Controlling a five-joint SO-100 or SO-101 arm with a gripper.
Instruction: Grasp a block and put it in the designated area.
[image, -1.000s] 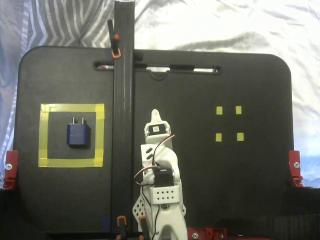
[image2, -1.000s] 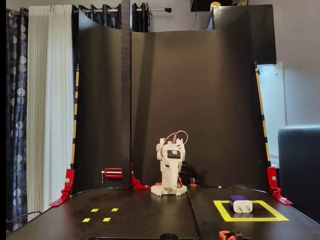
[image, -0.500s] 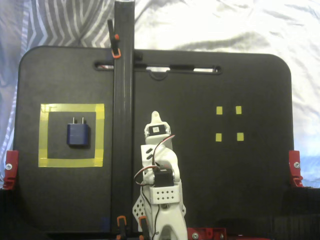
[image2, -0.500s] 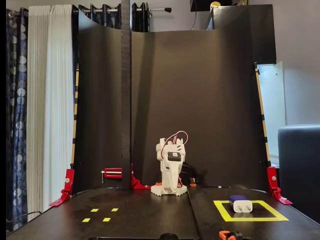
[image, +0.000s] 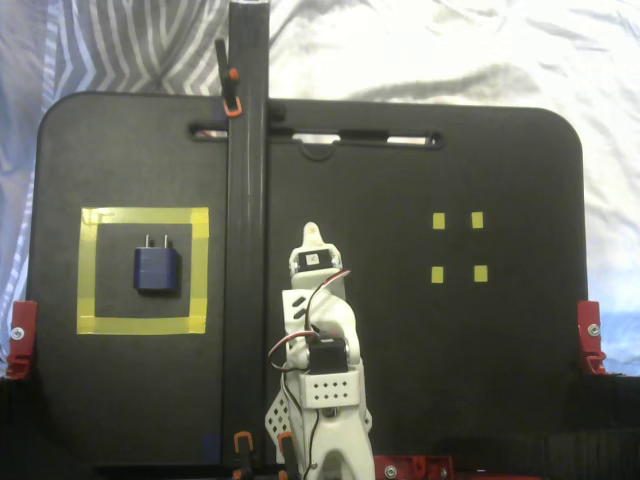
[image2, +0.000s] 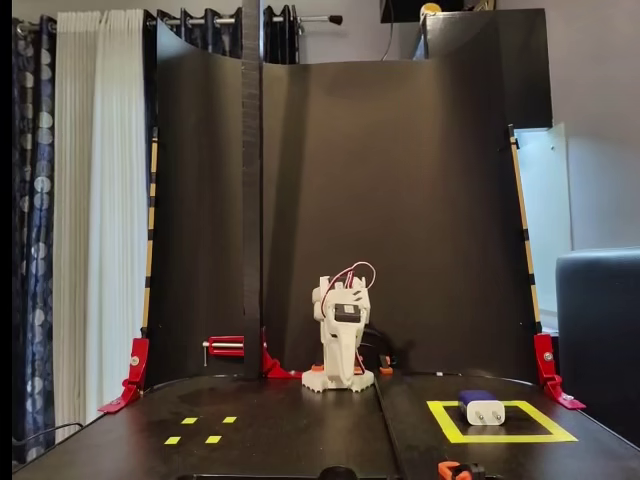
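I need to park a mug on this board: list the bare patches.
Free: between the tool and the four small tape squares; also right of those squares. Taken: the designated area holds the block.

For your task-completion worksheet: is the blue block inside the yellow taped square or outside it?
Inside. The block lies on the black surface within the yellow taped square, clear of the tape in both fixed views.

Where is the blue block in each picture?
In a fixed view from above: the block lies at the left, inside the yellow square, prongs pointing up the picture.
In a fixed view from the front: the block sits low at the right, inside the same square.
Shared landmark: the white arm near the middle, also seen here.
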